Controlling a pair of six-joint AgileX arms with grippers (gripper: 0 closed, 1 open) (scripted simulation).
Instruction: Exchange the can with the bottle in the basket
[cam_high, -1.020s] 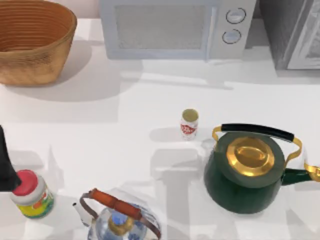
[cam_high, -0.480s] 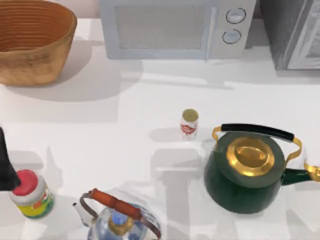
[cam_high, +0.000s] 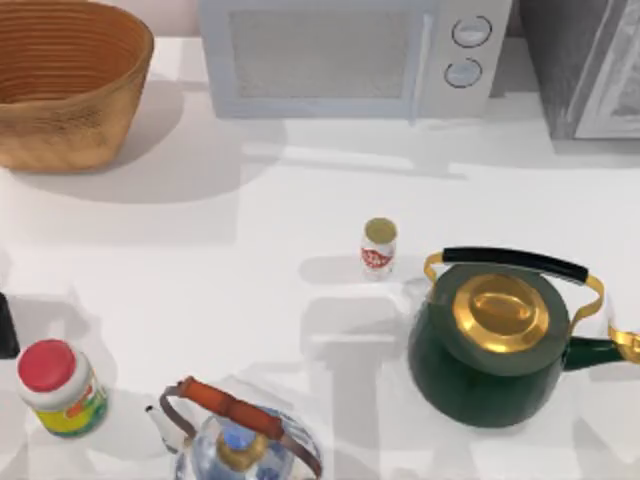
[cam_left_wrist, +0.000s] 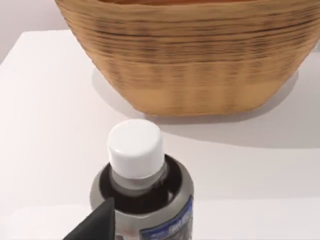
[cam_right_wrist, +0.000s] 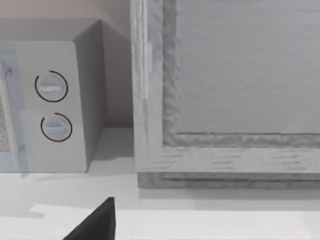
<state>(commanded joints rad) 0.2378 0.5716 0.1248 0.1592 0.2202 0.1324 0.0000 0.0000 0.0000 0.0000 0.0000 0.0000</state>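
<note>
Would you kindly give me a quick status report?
Left gripper at table's left edge, bottle beside it, outside basket. Can mid-table, beside green kettle. Right arm near microwave.

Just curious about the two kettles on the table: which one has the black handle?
The dark green kettle with the gold lid, at the table's right, has the black handle. The other, a blue-and-white kettle at the bottom edge, has an orange-brown handle.

— What do you have on the white table (cam_high: 250, 230)?

— At its far left corner, the basket (cam_high: 60, 90); the microwave (cam_high: 350, 55) stands along the back. The can (cam_high: 378, 247) stands upright mid-table, just beside the green kettle (cam_high: 495, 345).

— And nearer you?

— 1 red-capped jar (cam_high: 60, 388) beside the glass kettle (cam_high: 235, 440). The bottle (cam_left_wrist: 142, 195) stands in front of the basket.
</note>
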